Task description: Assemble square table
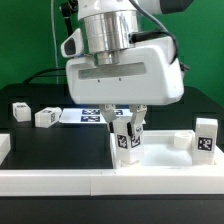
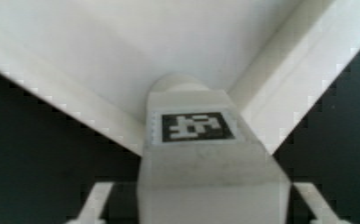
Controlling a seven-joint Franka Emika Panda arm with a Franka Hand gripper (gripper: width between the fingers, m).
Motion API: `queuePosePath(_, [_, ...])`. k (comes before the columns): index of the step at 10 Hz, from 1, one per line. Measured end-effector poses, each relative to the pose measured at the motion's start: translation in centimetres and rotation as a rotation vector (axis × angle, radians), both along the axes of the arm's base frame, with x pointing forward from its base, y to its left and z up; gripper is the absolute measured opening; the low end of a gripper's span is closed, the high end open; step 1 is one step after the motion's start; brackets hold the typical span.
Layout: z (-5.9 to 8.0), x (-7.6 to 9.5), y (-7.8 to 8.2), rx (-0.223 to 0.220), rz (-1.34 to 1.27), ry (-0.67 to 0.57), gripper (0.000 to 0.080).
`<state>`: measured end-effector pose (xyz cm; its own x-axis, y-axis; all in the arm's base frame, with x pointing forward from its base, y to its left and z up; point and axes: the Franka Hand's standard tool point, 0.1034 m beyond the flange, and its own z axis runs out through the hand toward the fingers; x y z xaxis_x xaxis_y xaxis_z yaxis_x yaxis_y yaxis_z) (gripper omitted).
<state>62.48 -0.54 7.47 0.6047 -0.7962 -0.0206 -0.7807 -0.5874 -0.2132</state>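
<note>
My gripper (image 1: 129,124) is shut on a short white table leg (image 1: 128,141) with a black-white tag and holds it upright. The leg's lower end is at the near-left corner area of the white square table top (image 1: 165,157); I cannot tell if it touches. In the wrist view the leg (image 2: 202,140) fills the middle between my fingers (image 2: 104,196), with a white raised-rim corner (image 2: 115,70) behind it. Two more tagged legs are loose at the exterior view's far left (image 1: 20,111) (image 1: 46,117), and a third stands in the table top's near-right (image 1: 206,137) corner.
The marker board (image 1: 88,116) lies flat behind the gripper. Low white border rails (image 1: 55,181) run along the front and the exterior view's left edge, around a black mat (image 1: 55,150). A small white block (image 1: 180,139) sits right of the held leg.
</note>
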Motion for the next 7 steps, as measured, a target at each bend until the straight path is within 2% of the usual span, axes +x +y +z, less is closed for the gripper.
queuePosePath(2, [0.0,-0.1,0.0,0.009,-0.051,0.009,0.0292])
queuePosePath(4, [0.0,-0.2,0.1,0.05,-0.232,0.041,0.0292])
queuePosePath(6, [-0.1,-0.4,1.6,0.127,-0.565,0.12,0.0292])
queuePosePath(7, [-0.2,-0.2,1.6,0.169,-0.734,0.138,0.0292])
